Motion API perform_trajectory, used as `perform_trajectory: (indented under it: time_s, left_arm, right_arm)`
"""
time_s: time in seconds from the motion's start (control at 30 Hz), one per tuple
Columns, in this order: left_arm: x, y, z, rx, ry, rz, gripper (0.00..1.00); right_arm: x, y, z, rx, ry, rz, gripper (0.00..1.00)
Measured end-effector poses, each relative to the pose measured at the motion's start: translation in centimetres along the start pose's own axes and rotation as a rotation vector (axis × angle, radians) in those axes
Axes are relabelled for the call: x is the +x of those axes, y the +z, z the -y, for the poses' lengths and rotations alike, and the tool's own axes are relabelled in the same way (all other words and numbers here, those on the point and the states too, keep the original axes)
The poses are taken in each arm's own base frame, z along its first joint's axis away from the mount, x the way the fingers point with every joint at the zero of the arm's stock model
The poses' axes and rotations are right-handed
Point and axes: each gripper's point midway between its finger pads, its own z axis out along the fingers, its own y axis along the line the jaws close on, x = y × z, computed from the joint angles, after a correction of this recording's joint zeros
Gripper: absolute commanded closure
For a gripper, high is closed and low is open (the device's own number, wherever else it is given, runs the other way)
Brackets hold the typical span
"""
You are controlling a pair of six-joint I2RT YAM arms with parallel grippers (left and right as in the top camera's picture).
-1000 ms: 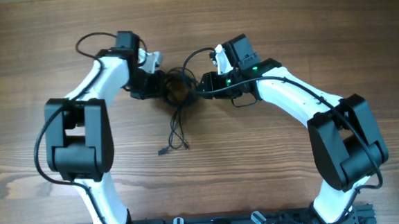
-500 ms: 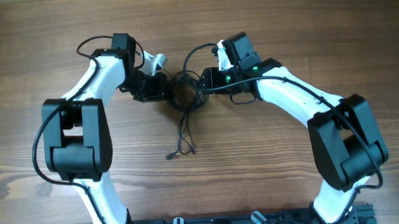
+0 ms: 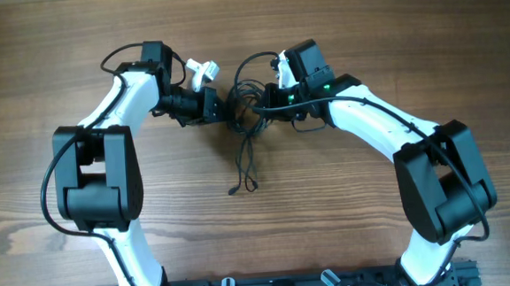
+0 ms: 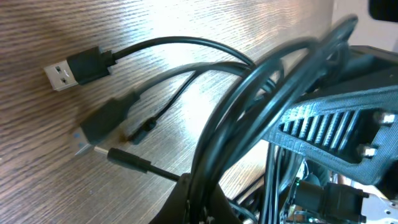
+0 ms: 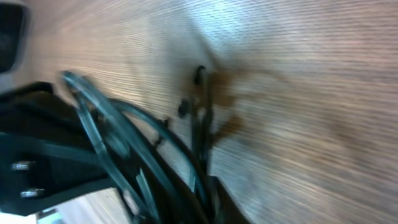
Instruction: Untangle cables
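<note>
Black thin cables (image 3: 238, 117) hang bunched above the tabletop (image 3: 54, 49); they look light, limp and easy to snag. Left claw (image 3: 220, 107) pinches the bundle; right claw (image 3: 263, 102) is at it, grip unclear. Better to hold one strand near its plug (image 4: 78, 68).

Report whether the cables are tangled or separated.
Tangled: the cables cross in one clump of overlapping loops, with a few plug ends hanging free over the wood.

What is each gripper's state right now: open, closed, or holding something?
Left gripper: closed, pinching the cables.
Right gripper: at the cables, but its view is blurred, so it cannot be told.
</note>
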Motion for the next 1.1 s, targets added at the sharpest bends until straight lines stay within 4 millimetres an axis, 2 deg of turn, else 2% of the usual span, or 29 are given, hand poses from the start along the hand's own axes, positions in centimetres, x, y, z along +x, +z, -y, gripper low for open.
perform_trajectory:
  time_s: [0.03, 0.07, 0.1, 0.17, 0.2, 0.23, 0.47, 0.6, 0.7, 0.73, 0.77, 0.8, 0.83, 0.9, 0.93, 1.03, 1.1]
  left_arm:
    - [0.0, 0.0, 0.0, -0.001, 0.0, 0.001, 0.81]
    - [-0.1, -0.1, -0.1, -0.003, 0.0, 0.004, 0.58]
    - [-0.1, -0.1, -0.2, -0.004, 0.005, 0.005, 0.28]
    - [-0.1, -0.1, -0.1, -0.002, 0.008, 0.005, 0.08]
    - [-0.1, 0.0, -0.1, -0.005, 0.01, 0.002, 0.01]
    - [0.0, 0.0, -0.2, -0.013, 0.014, 0.0, 0.0]
    - [-0.6, -0.2, -2.7, -0.156, -0.035, 0.015, 0.01]
    - [-1.2, -0.4, -3.6, -0.213, -0.085, 0.043, 0.2]
    - [-1.4, -0.4, -3.8, -0.222, -0.121, 0.052, 0.22]
    - [-1.3, -0.3, -3.7, -0.222, -0.124, 0.05, 0.29]
    - [-1.3, -0.1, -3.6, -0.225, -0.125, 0.046, 0.41]
    - [-1.2, 0.1, -3.4, -0.229, -0.123, 0.041, 0.64]
    - [-1.1, 0.4, -3.2, -0.229, -0.121, 0.035, 0.76]
    - [-1.1, 1.1, -2.6, -0.228, -0.113, 0.023, 0.91]
    - [-1.0, 1.5, -2.2, -0.226, -0.103, 0.019, 0.96]
    - [-1.2, 2.3, -1.6, -0.229, -0.068, 0.012, 0.96]
    - [-1.2, 2.4, -1.6, -0.233, -0.065, 0.012, 0.89]
  right_arm:
    - [-0.1, 0.0, -0.6, -0.032, -0.007, 0.0, 0.96]
    - [-0.2, -0.1, -1.1, -0.058, -0.011, -0.001, 0.96]
    - [-0.3, -0.1, -1.6, -0.081, -0.013, -0.002, 0.96]
    - [-0.2, -0.1, -2.1, -0.106, 0.005, -0.013, 0.96]
    - [0.0, -0.1, -2.3, -0.115, 0.014, -0.02, 0.96]
    - [0.0, -0.1, -2.3, -0.119, 0.021, -0.022, 0.96]
    - [0.1, -0.1, -2.3, -0.121, 0.041, -0.029, 0.96]
    - [0.0, -0.1, -2.2, -0.112, 0.047, -0.023, 0.96]
    - [0.0, -0.1, -2.2, -0.112, 0.069, -0.024, 0.96]
    - [0.0, -0.1, -2.2, -0.112, 0.075, -0.024, 0.96]
    - [0.0, -0.1, -2.2, -0.112, 0.081, -0.024, 0.96]
    - [0.0, -0.1, -2.2, -0.113, 0.085, -0.024, 0.96]
    - [0.0, -0.1, -2.2, -0.112, 0.086, -0.024, 0.96]
    - [0.0, -0.1, -2.2, -0.11, 0.083, -0.023, 0.96]
    - [0.0, -0.1, -2.1, -0.106, 0.077, -0.021, 0.96]
    - [0.2, -0.1, -1.1, -0.061, 0.075, -0.026, 0.95]
    - [0.6, -0.1, -0.1, -0.01, 0.084, -0.033, 0.92]
